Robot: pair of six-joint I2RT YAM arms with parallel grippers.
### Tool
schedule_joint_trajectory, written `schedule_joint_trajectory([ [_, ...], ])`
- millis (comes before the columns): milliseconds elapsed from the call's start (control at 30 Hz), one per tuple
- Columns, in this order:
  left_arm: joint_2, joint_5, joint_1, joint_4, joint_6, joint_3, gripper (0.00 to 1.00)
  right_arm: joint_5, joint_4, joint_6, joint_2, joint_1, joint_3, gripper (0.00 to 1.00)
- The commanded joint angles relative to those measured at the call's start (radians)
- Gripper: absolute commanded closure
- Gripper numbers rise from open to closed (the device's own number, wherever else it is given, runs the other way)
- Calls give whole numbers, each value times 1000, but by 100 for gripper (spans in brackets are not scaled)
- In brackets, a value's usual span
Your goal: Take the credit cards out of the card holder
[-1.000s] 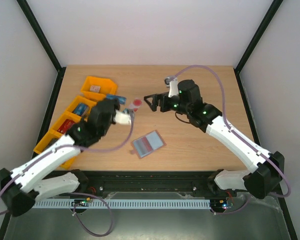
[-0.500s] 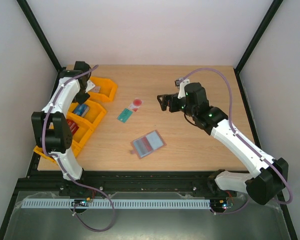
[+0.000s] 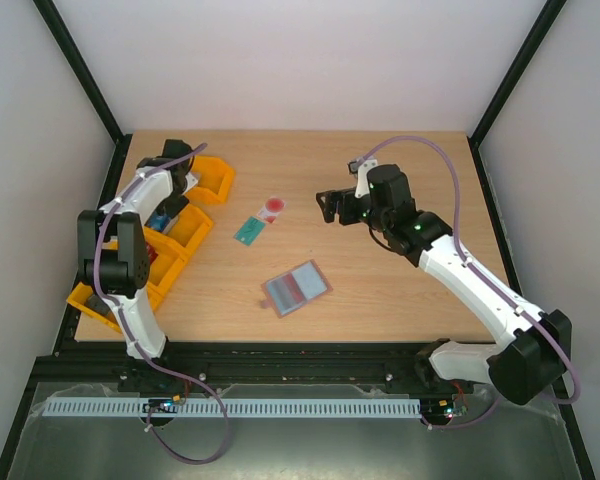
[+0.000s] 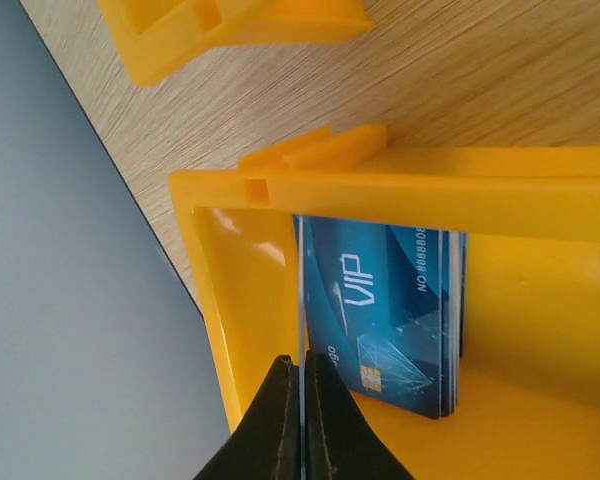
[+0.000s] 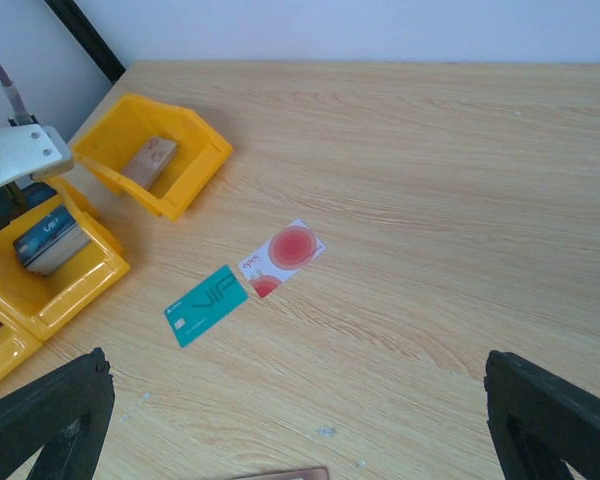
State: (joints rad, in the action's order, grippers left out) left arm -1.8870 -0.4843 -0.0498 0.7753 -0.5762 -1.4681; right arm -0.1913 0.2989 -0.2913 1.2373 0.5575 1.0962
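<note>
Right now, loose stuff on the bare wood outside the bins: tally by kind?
Thin rectangular cards: 2 (teal-green card, white card with red circles)
Flat folding card holder, lying open: 1
Total: 3

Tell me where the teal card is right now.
In the top view the teal card lies flat on the table, left of centre, just near-left of the white-pink card, right of the orange bins and beyond the card holder.

Overhead overview — two close wrist views
</note>
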Motion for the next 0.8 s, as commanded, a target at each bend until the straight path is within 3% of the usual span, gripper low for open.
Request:
schedule_joint_trajectory([
  [0, -5, -56, 13, -124, -54, 52, 98, 0, 12, 20, 8, -7, -4, 1],
  [367, 6, -95, 27, -293, -129, 163, 98, -51, 21, 12, 36, -10, 21, 1],
  [500, 20, -141, 27, -423, -212, 245, 98, -70, 22, 8, 38, -10, 24, 1],
  [633, 36, -109, 28, -450, -219, 272, 98, -71, 26, 10, 36, -10, 24, 2],
  [700, 41, -132, 28, -484, -233, 292, 96, -74, 26, 9, 37, -10, 26, 1],
  [767, 44, -145, 28, -482, -238, 300, 88, -81, 28, 9, 39, -10, 28, 1],
])
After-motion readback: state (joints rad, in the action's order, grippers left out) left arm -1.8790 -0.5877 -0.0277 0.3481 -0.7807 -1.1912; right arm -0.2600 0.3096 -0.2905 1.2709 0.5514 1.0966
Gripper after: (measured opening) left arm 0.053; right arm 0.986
